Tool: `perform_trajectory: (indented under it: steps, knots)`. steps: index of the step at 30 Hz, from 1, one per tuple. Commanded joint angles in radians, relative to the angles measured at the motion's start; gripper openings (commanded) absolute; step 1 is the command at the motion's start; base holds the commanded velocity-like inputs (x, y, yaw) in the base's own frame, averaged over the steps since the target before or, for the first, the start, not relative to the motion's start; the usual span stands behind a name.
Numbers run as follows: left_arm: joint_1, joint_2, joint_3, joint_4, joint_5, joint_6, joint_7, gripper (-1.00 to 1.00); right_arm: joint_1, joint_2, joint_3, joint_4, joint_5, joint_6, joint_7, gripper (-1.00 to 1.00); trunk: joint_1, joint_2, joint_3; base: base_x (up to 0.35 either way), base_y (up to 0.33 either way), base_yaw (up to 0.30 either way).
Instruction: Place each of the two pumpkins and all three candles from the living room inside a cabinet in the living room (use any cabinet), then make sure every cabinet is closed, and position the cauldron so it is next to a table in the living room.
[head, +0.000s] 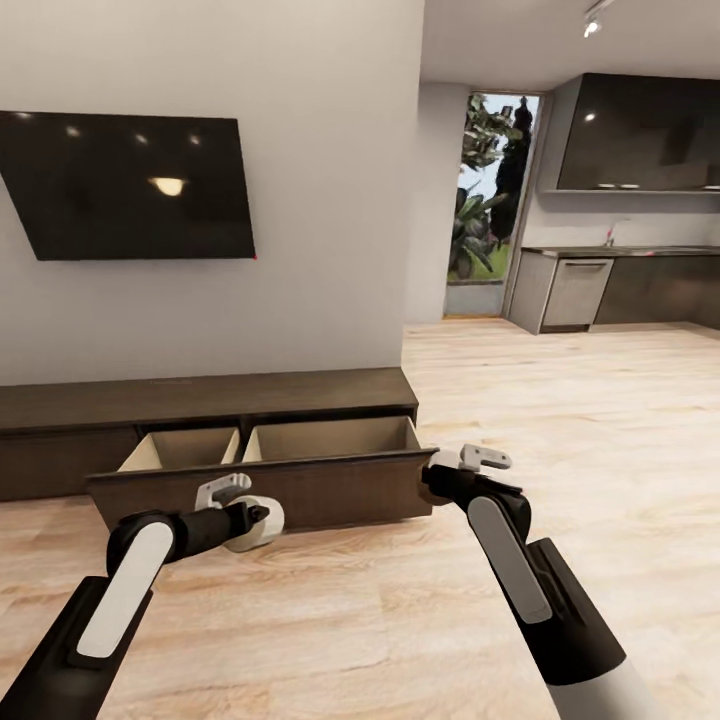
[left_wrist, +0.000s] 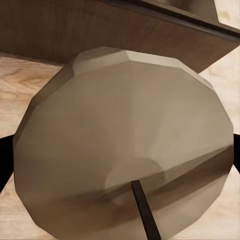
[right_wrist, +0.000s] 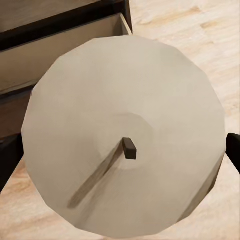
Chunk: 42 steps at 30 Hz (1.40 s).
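Both arms hang in front of the cabinet (head: 260, 400), its drawer pulled out. The left gripper (head: 262, 522) clamps one candle (left_wrist: 125, 145) against the drawer front; the right gripper (head: 480, 458) grips another candle (right_wrist: 125, 135) beside the drawer's corner. No writing readable anywhere.

A long low cabinet (head: 200, 400) stands under a wall-mounted TV (head: 125, 187), its wide drawer (head: 270, 470) pulled out over the wood floor (head: 560, 400). Both arms reach toward the drawer front, the left hand (head: 232, 492) holding a pale candle (head: 262, 524). A kitchen (head: 620, 250) lies far right.
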Motion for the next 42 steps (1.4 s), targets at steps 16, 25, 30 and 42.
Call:
perform_trajectory:
  steps: [16,25,30,42]
  knots:
    - [0.0,0.002,0.027,-0.001,0.01,0.003,0.01,-1.0,-0.001,0.001,0.004,0.004,-0.008,0.001,-0.011,-1.0,-0.061,0.112,0.049,0.002,0.001,0.0]
    - [0.0,0.001,0.028,0.0,0.01,0.003,0.011,-1.0,-0.001,0.001,0.004,0.01,-0.009,0.001,-0.011,-1.0,-0.096,0.175,0.077,0.0,0.0,0.0]
    - [0.0,0.0,0.029,0.0,0.01,0.003,0.011,-1.0,-0.001,0.001,0.002,0.009,-0.009,0.001,-0.011,-1.0,-0.115,0.21,0.093,0.0,0.0,0.013]
    - [0.0,-0.002,0.027,0.001,0.01,0.003,0.019,-1.0,-0.001,0.001,0.002,0.01,-0.009,0.001,-0.011,-1.0,-0.161,0.294,0.138,0.0,0.0,0.179]
